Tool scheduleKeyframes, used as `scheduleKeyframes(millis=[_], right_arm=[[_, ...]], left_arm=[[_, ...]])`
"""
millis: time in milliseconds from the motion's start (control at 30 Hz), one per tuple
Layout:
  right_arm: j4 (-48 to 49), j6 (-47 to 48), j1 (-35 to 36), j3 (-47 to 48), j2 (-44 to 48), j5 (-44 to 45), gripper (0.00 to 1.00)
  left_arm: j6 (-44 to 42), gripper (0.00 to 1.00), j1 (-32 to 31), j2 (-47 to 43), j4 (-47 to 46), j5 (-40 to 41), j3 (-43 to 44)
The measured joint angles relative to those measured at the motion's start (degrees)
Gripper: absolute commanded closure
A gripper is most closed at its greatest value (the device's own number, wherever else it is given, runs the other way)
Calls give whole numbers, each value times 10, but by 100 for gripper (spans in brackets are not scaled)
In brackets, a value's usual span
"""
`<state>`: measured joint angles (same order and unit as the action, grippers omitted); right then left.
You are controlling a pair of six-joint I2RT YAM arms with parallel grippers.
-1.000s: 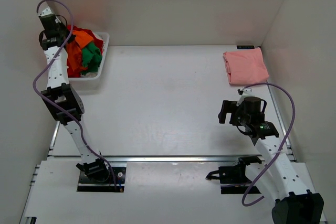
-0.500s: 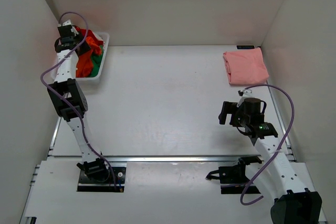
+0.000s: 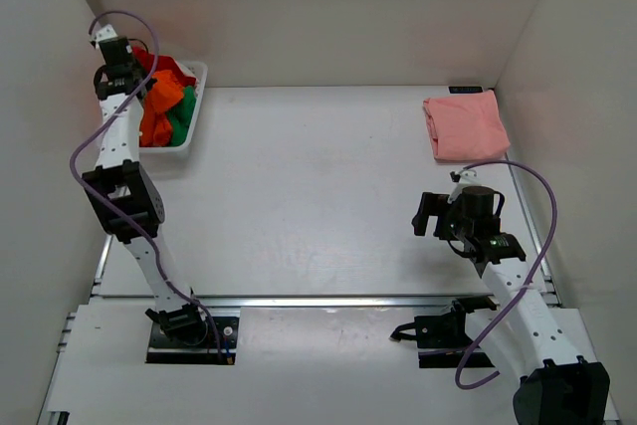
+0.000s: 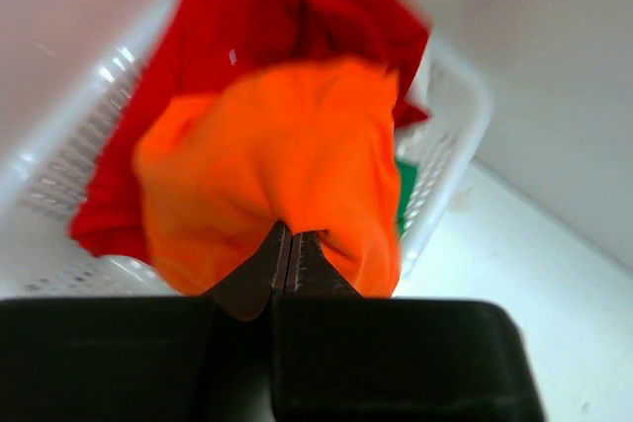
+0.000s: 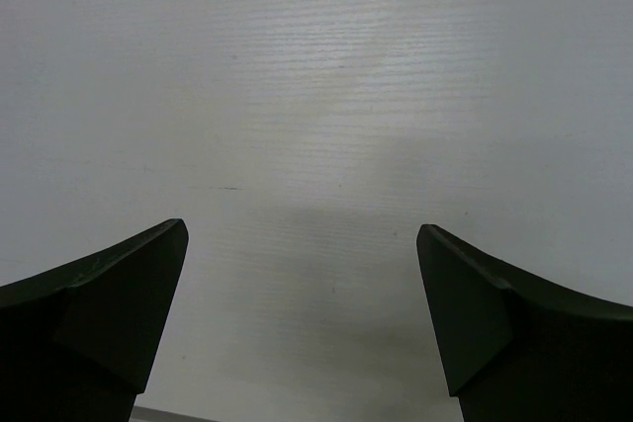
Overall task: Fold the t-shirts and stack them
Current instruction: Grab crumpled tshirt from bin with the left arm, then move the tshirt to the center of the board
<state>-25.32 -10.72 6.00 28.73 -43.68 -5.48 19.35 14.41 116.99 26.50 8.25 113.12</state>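
Observation:
My left gripper [image 3: 125, 85] is over the white basket [image 3: 197, 95] at the back left, shut on a fold of the bright orange t-shirt [image 3: 158, 112]. In the left wrist view the jaws [image 4: 289, 234] are pressed together with the orange t-shirt [image 4: 282, 145] bunched and hanging from them. Below it lie the red t-shirt [image 4: 267, 7] and a bit of the green one [image 4: 406, 191]; both show from above too, red [image 3: 149, 57] and green [image 3: 183, 112]. The salmon pink t-shirt [image 3: 465, 125] lies folded at the back right. My right gripper [image 3: 428, 214] is open and empty above bare table [image 5: 302, 244].
The basket's slotted wall [image 4: 460, 106] stands against the left wall near the back corner. White walls close in the table on the left, back and right. A metal rail [image 3: 328, 300] runs along the table's near edge.
My left gripper swung right over the basket, then back left, and the orange t-shirt now hangs bunched from it. The right arm has not moved.

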Motion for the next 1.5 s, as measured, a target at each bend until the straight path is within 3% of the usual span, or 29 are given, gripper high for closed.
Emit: scheduleKeyframes(millis=[100, 300, 467, 567, 667, 767, 967, 1133, 1167, 1200, 1300, 1367, 1400, 1500], right_arm=[[0, -3, 3, -1, 2, 0, 1], [1, -11, 8, -1, 7, -4, 1], [1, -13, 11, -2, 12, -4, 1], [3, -13, 9, -6, 24, -4, 1], [8, -13, 0, -13, 36, -3, 1], [9, -12, -7, -14, 46, 0, 1], [7, 7, -39, -5, 64, 3, 1], [10, 13, -39, 18, 62, 0, 1], [14, 13, -39, 20, 61, -3, 1], [16, 13, -39, 21, 58, -7, 1], [18, 12, -37, 21, 44, -19, 0], [17, 12, -32, 21, 31, -19, 1], [14, 12, -30, 21, 25, -19, 1], [13, 12, -34, 21, 17, -20, 1]], left_arm=[[2, 100, -3, -46, 5, 33, 26], [14, 100, 3, -90, -18, 41, 163], [49, 100, 9, -117, -28, -52, 207], [60, 100, -31, -140, -37, -111, 202], [79, 100, -113, -201, -52, -171, 137], [162, 100, -180, -295, -92, -273, 32], [317, 100, -153, -467, -159, -377, -61], [366, 100, -185, -598, -252, -419, -343], [371, 83, -195, -600, -259, -424, -409], [370, 74, -202, -592, -266, -427, -467], [354, 59, -209, -501, -264, -430, -627], [331, 45, -209, -419, -212, -400, -700], [316, 37, -210, -395, -172, -380, -720], [274, 31, -226, -398, -91, -325, -719]])
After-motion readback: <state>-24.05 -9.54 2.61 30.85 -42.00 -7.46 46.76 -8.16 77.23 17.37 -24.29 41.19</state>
